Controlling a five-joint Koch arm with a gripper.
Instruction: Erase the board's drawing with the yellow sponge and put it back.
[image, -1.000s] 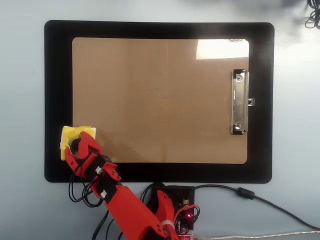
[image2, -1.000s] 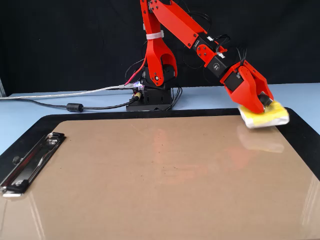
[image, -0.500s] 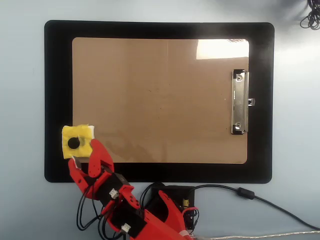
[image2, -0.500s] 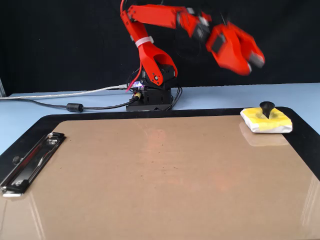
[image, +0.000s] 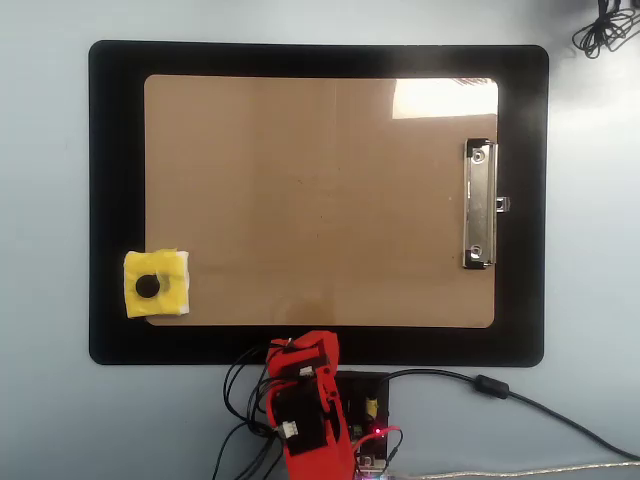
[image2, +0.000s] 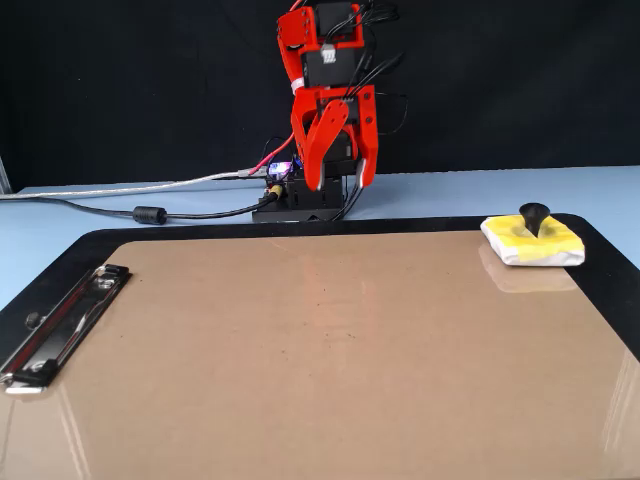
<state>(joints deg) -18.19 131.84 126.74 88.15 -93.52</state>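
On the black mat (image: 110, 180) lie the board (image: 320, 200) and yellow sponge (image: 156, 284); the tool (image2: 340, 184) hangs parted.

The yellow sponge (image: 156, 285) (image2: 533, 241) lies flat, black knob up, straddling the board's (image: 320, 200) (image2: 320, 360) corner farthest from the clip. The brown board shows no visible drawing.

pale blue table (image: 45, 200) with a big black mat (image: 115, 120) on it, black backdrop (image2: 130, 90) behind, light glare near the mat's top right corner overhead.
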